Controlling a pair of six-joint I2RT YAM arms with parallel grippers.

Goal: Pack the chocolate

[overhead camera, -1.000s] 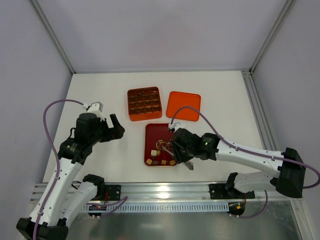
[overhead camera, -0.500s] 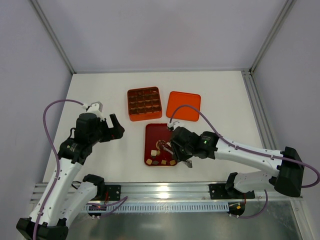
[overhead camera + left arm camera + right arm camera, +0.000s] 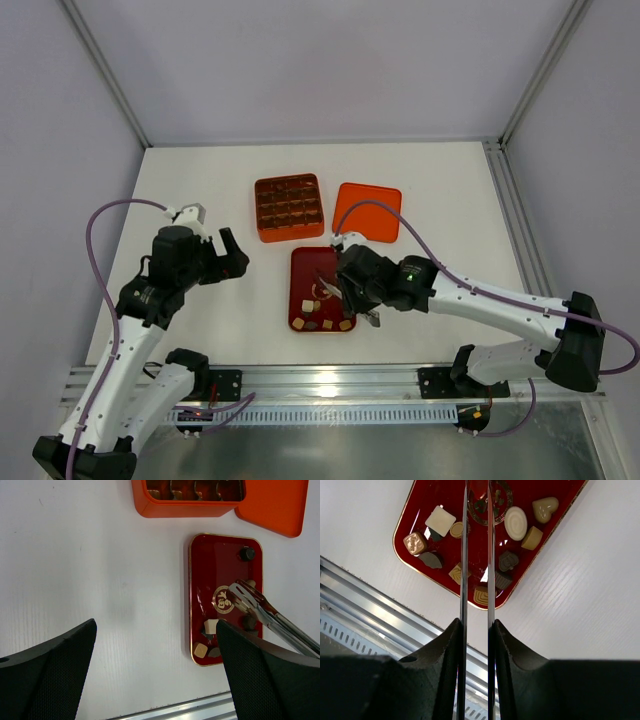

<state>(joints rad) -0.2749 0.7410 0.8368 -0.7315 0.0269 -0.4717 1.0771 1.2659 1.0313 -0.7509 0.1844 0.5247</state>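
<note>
We are seeing the left arm standing bent at the left of the overhead view. Its left gripper (image 3: 236, 256) is hanging above bare table with the jaws spread wide and nothing between them. The right arm is reaching in from the lower right toward the middle. Its right gripper (image 3: 476, 629) is squeezing a pair of metal tongs (image 3: 464, 555), whose two blades are lying narrow and nearly parallel. The tong tips are lying over the gold emblem of the red tray (image 3: 435, 495); we cannot tell whether they are pinching a piece.

The white table (image 3: 440, 190) is sitting between pale lilac walls, with an aluminium rail (image 3: 330, 382) running along the bottom. Above the tray, an orange box (image 3: 288, 207) with grid cells is lying beside its lid (image 3: 367, 210).

The chocolate (image 3: 516, 523) is lying in the red tray, mostly toward its lower end in the overhead view. The right wrist view is showing shapes most clearly: a white square, a cream round, a tan heart and dark pieces. The left wrist view is showing the tongs crossing the tray's lower right, and one dark round piece alone in its upper right corner.
</note>
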